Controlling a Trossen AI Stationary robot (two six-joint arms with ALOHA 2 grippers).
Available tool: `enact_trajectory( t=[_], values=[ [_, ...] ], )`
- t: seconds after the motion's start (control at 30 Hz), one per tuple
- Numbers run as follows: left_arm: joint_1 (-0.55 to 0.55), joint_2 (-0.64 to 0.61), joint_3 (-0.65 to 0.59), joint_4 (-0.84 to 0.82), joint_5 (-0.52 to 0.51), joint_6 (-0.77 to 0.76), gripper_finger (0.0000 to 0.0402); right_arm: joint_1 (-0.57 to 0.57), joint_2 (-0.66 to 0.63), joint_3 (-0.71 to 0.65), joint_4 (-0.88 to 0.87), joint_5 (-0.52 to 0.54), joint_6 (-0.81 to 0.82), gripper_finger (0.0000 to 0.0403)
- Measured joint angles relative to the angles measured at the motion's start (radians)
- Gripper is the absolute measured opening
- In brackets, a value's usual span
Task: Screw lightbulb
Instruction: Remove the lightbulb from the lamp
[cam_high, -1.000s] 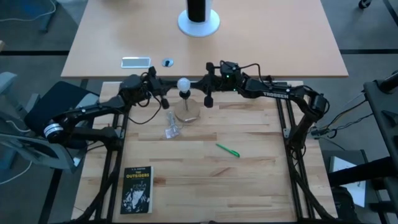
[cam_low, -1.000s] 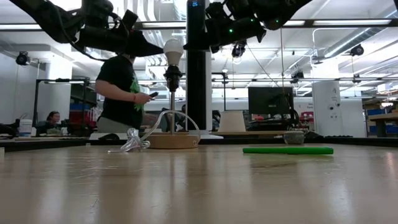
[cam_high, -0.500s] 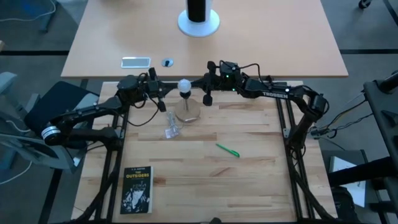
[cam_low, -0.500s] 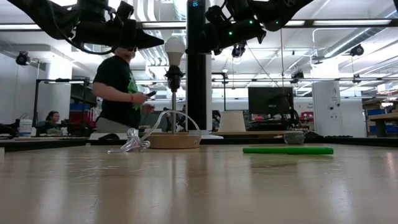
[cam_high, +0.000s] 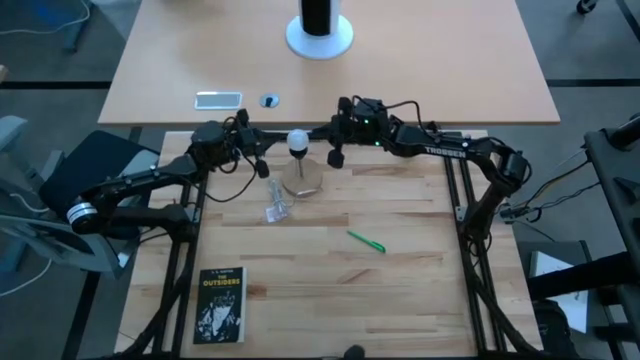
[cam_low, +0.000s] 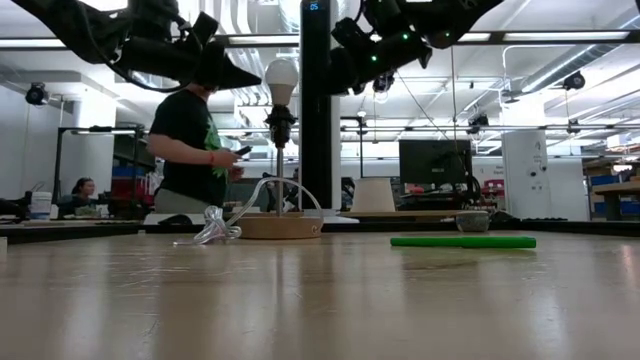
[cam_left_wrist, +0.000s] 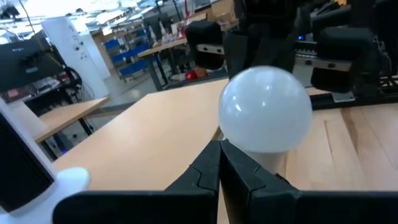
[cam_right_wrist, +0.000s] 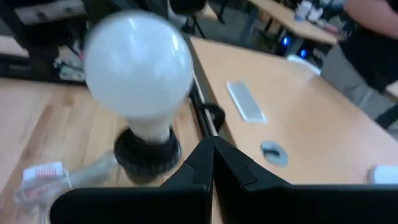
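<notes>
The white lightbulb (cam_high: 297, 140) sits upright in the black socket (cam_low: 279, 122) of a small lamp. The lamp's thin stem rises from a round wooden base (cam_high: 303, 180). My left gripper (cam_high: 272, 141) is shut and points level at the globe from the table's left; in its wrist view the tip (cam_left_wrist: 219, 146) lies just before the lightbulb (cam_left_wrist: 265, 109). My right gripper (cam_high: 320, 135) is shut and comes from the right. Its tip (cam_right_wrist: 209, 142) stands beside the lightbulb (cam_right_wrist: 138, 65) and socket (cam_right_wrist: 148, 154), with a gap showing. My left gripper has its shut tip right at the globe's left side (cam_low: 266, 82), level with it. I cannot tell whether it touches the glass.
A clear plastic wrapper (cam_high: 276, 205) lies just left of the lamp base. A green pen (cam_high: 366, 241) lies mid-table and a black book (cam_high: 221, 305) sits near the front left. On the far table stand a black cylinder on a white foot (cam_high: 320, 30) and a flat silver object (cam_high: 218, 99). A person (cam_low: 192, 140) stands behind.
My right gripper has tipped a little, its tip pointing more downward beside the lightbulb. Both grippers stay shut, and the lightbulb stands in its socket as before.
</notes>
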Motion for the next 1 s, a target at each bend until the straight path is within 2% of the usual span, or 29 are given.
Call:
enact_trajectory(
  t=[0.27,0.47,0.63,0.77,1.0],
  values=[
    [0.0,0.0,0.0,-0.055,-0.007,-0.001,0.0,-0.019,0.006,-0.022,-0.047,-0.019,-0.006,0.0],
    [0.0,0.0,0.0,-0.087,-0.007,-0.01,0.0,-0.018,0.056,-0.063,0.072,-0.152,0.006,0.0],
    [-0.002,0.017,0.0,-0.087,0.033,-0.032,0.0,-0.013,0.078,-0.064,0.142,-0.159,0.017,0.0004],
    [-0.007,0.043,0.0,-0.086,0.073,-0.045,0.0,-0.012,0.078,-0.065,0.149,-0.181,0.017,0.0039],
    [-0.008,0.073,0.0,-0.057,0.073,-0.047,0.0,-0.002,0.081,-0.065,0.177,-0.188,0.039,0.0153]
  ],
)
